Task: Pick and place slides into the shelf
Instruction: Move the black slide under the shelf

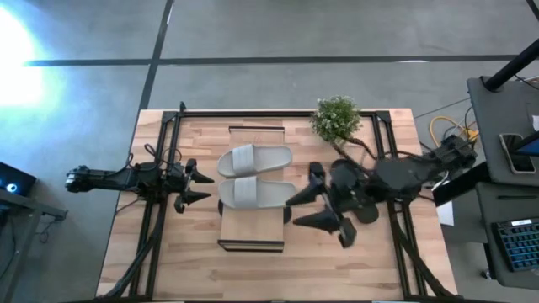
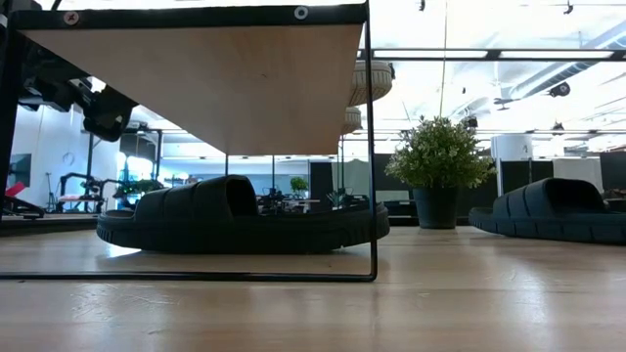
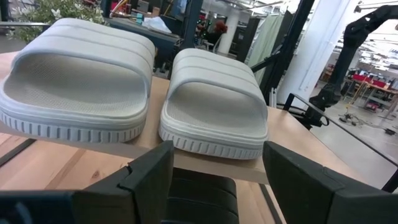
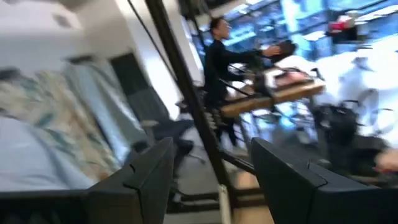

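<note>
I see a small potted plant (image 1: 336,118) upper right of centre on my table (image 1: 354,273). A keyboard (image 1: 516,248) sits lower right.

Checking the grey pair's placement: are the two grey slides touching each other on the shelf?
Apart: the left wrist view shows bare shelf between the grey slides.

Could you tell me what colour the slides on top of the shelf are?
Light grey slides, clearest in the left wrist view.

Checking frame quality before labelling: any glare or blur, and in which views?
High view: strong glare at the left edge, off the table. Low view: backlit, so the black slide under the shelf is silhouetted. Right wrist view: motion-blurred background. Left wrist view: sharp on the grey slides.
</note>
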